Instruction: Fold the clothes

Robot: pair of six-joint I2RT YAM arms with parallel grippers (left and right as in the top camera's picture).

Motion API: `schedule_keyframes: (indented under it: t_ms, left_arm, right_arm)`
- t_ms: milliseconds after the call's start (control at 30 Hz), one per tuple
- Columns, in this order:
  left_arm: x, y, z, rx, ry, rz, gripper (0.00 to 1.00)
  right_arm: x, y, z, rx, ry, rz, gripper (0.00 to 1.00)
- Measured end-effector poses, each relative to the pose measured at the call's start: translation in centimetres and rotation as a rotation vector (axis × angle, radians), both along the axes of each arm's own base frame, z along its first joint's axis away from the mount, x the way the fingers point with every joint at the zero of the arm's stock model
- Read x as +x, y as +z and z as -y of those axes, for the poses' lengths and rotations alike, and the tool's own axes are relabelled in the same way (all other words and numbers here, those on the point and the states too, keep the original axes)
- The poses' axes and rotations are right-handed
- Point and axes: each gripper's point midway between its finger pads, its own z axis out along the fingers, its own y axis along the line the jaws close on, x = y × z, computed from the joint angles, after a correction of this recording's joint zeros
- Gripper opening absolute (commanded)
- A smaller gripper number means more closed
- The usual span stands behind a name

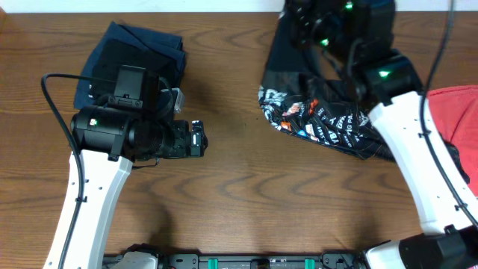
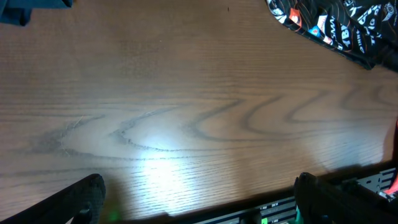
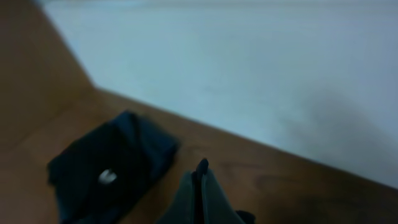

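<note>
A navy stack is already folded far left. The jersey is left crumpled far right, apparently pinched by the closed right claw. The left claw is held wide and empty.

My black jersey with orange-white print lies crumpled under my right gripper. The folded navy pile sits beside my left gripper, and the red T-shirt lies further right.

My wooden counter is carrying folded navy garments far left, the black printed jersey right, and a red T-shirt at the edge.
</note>
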Motion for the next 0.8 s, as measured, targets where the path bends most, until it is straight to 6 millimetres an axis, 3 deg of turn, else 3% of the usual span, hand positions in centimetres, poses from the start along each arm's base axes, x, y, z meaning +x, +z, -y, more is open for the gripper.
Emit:
schedule_keyframes:
  t_ms: [167,233,333,433,567,633,800]
  left_arm:
    - [-0.5,-0.1,-0.1,0.008,-0.015,-0.015,0.98]
    - [-0.6,-0.2,-0.1,0.011,-0.025,-0.017,0.98]
    - [-0.6,-0.2,-0.1,0.013,-0.036,-0.012,0.98]
    - [-0.2,-0.1,0.0,0.011,-0.042,0.007,0.98]
    - [0.4,0.1,0.1,0.007,-0.042,0.031,0.98]
    - [0.4,0.1,0.1,0.007,-0.042,0.031,0.98]
    - [0.4,0.1,0.1,0.008,-0.043,0.032,0.98]
  right_arm:
    - [-2.3,0.6,-3.3,-0.003,0.107,0.021,0.01]
    - [-3.7,1.8,-4.0,-0.007,0.143,0.054,0.01]
    - [-5.8,5.1,-3.3,-0.013,0.13,0.144,0.01]
    - [-6.8,8.9,-0.3,-0.014,0.011,0.243,0.01]
    - [-6.2,11.4,4.9,-0.041,-0.227,0.306,0.01]
    - [-5.0,10.8,8.3,-0.085,-0.381,0.287,0.01]
    - [-1.5,5.1,18.3,-0.252,-0.727,0.114,0.01]
